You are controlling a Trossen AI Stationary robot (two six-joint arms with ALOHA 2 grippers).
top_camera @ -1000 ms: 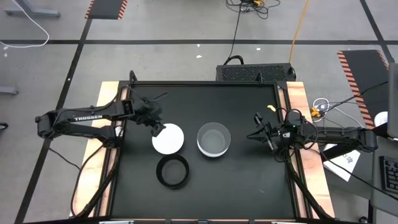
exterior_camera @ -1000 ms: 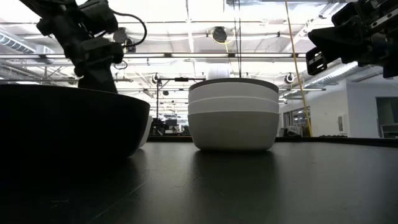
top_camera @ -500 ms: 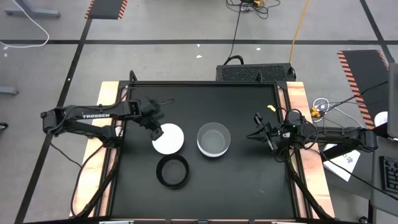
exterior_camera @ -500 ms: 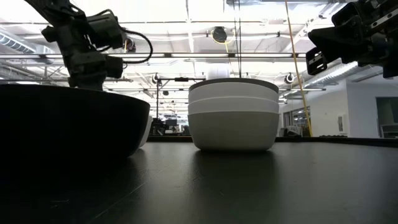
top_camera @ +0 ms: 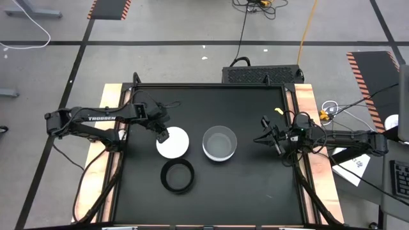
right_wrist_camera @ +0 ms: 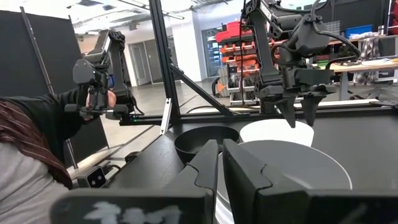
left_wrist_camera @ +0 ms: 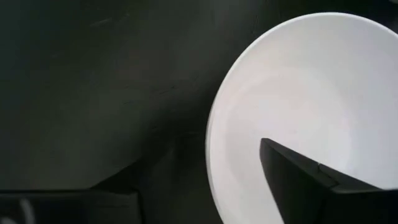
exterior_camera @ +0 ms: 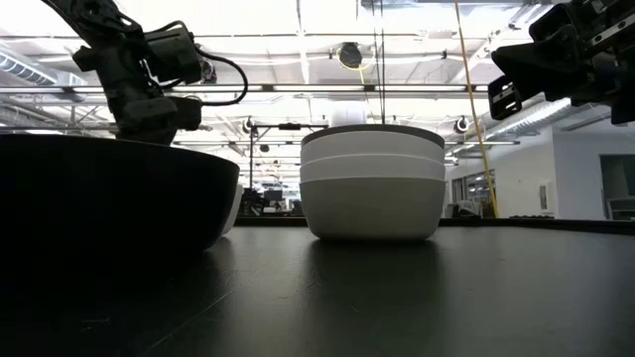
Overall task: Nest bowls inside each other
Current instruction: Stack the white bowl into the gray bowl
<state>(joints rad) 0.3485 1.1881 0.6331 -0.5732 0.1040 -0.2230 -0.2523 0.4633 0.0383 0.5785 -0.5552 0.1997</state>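
Note:
A lone white bowl (top_camera: 174, 142) sits upright left of the table's middle. Right of it stands a stack of nested bowls (top_camera: 220, 142), white walls under a grey rim (exterior_camera: 372, 183). The black bowl (top_camera: 177, 176) rests nearer the near edge. My left gripper (top_camera: 161, 133) is open and points down at the white bowl's left rim. In the left wrist view one finger (left_wrist_camera: 298, 186) is over the bowl's inside (left_wrist_camera: 298, 93) and the other is outside. My right gripper (top_camera: 258, 138) waits shut, in the air right of the stack. My left gripper straddles the white bowl's left rim (left_wrist_camera: 214, 143) from above, one finger inside and one outside. I cannot tell whether either finger touches the bowl.
The black table top (top_camera: 255, 185) has free room on its near right and along its far side. Wooden side boards (top_camera: 305, 102) flank it. Beyond the table, a person's sleeve (right_wrist_camera: 25, 143) and a control arm show in the right wrist view.
My left arm has shifted slightly and its gripper has tipped a little, while the fingertips have stayed over the white bowl's left rim. The bowls and my right arm have kept still.

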